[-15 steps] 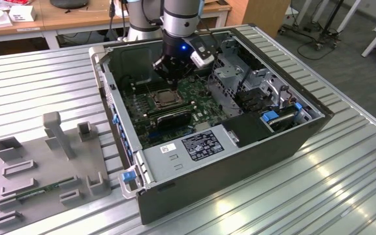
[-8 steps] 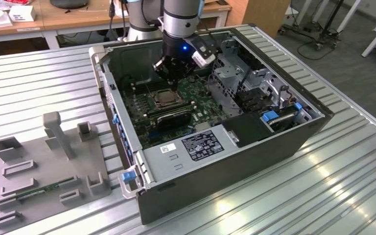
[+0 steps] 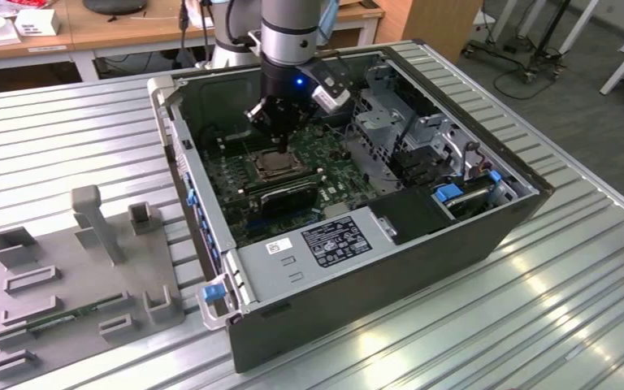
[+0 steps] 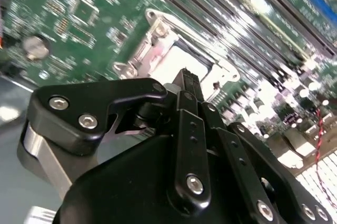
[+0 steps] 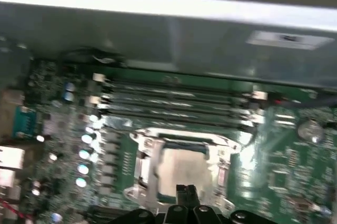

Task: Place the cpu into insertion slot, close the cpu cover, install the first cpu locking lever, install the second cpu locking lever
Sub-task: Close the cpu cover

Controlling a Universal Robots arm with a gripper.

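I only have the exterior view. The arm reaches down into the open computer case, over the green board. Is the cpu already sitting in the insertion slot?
Observer: It looks so. In both wrist views the cpu shows as a pale square in the middle of the insertion slot.
Operator: And the cpu cover?
Observer: In the first wrist view the cpu cover looks to lie flat, its silvery frame around the cpu.
Operator: Where is the gripper on it?
Observer: In the second wrist view the gripper is at one edge of the cover. I can't tell whether it touches.
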